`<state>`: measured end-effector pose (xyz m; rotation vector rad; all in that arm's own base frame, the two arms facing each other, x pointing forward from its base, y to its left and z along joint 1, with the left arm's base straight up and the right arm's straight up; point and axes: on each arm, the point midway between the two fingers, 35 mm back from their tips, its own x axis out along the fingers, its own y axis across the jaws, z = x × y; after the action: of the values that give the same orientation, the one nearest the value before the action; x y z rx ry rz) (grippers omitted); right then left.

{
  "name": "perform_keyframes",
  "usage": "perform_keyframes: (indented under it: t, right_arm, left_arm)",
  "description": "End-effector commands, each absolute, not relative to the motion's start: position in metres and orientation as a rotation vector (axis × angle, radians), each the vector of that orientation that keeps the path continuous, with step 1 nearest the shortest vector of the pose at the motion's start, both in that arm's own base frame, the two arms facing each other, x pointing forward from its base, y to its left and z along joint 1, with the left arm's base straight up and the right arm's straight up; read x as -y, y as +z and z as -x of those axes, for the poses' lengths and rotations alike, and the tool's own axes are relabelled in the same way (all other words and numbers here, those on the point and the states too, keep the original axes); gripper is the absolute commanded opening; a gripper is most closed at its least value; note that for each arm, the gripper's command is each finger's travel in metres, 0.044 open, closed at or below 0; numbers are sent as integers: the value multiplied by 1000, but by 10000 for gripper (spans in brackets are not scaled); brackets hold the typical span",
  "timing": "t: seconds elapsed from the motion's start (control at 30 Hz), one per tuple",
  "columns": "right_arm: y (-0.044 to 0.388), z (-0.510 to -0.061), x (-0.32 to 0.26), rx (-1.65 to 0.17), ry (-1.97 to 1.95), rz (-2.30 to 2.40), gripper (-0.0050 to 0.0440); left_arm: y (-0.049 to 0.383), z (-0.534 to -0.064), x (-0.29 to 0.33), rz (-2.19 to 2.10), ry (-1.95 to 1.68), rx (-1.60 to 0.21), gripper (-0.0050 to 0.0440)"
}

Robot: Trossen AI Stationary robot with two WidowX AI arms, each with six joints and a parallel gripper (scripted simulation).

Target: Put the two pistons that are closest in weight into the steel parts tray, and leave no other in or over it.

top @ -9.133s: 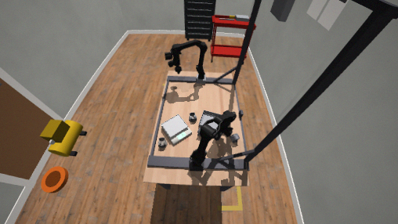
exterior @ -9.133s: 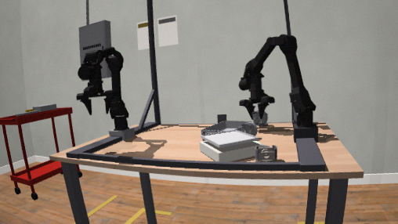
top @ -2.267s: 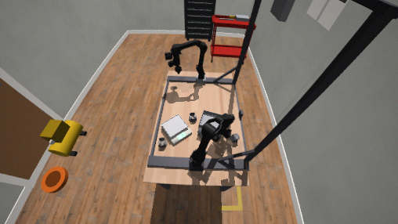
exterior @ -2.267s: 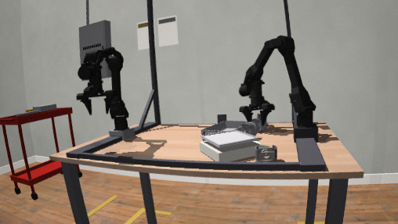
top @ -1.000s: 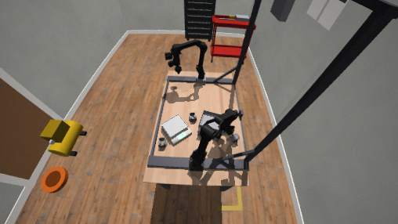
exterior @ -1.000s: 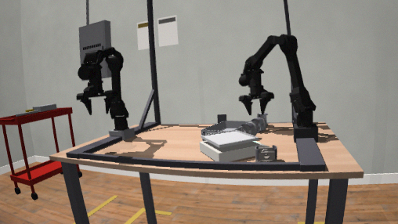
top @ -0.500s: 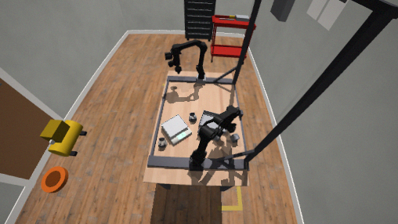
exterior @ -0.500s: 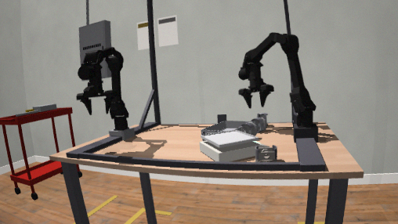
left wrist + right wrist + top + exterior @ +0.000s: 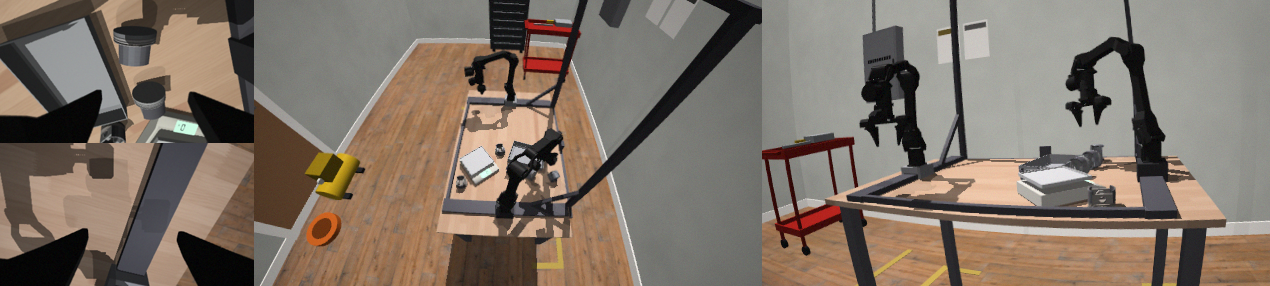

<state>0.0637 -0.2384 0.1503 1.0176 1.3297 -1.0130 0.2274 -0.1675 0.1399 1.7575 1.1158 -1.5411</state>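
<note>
The left gripper hangs above the table with its dark, tapered fingers spread wide and nothing between them. In its wrist view, a grey metal piston with a flat black crown and fine ring grooves lines up with the gap, down on the table below the fingertips. It lies just beside the shallow, dark-walled steel parts tray, near one corner, its smooth skirt slightly narrower than its round crown.

A second piston, broad and dark-topped over a faceted grey skirt, lies near the same long side of the tray, farther from that corner. A third, with shiny metal details, sits near the tray on the opposite side from the second. A fourth, a grey metal piston with a cut-out side, is well apart from the tray, past the boxy off-white scale with a flat pale plate. All four are outside the tray, whose flat, pale grey floor has straight edges. The scale's mint-green display reads 0.

The right gripper is wide too, holding nothing, well apart from the tray above a smooth slate-grey beam and fine-grained pale wood.

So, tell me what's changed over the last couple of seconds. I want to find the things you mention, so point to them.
The left gripper [image 9: 551, 160] [image 9: 1089, 125] [image 9: 144, 95] has risen from low over the table and now hangs higher, open with nothing between its fingers. I can't tell whether it let go of a piston. The right gripper [image 9: 481, 91] [image 9: 889, 144] [image 9: 133, 234] and the scale [image 9: 477, 161] [image 9: 1053, 198] [image 9: 186, 127] stayed put.
</note>
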Motion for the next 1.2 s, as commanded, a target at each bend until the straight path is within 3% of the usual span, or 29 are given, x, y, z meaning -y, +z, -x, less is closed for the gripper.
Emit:
perform_keyframes:
  t: [0.0, 1.17]
  right_arm:
    - [159, -65, 243, -1302, -1024, -1000, 400]
    - [159, -65, 243, -1302, -1024, -1000, 400]
  left_arm:
    - [151, -231, 170, -1682, -1463, -1124, 378]
    - [150, -228, 167, -984, -909, -1414, 378]
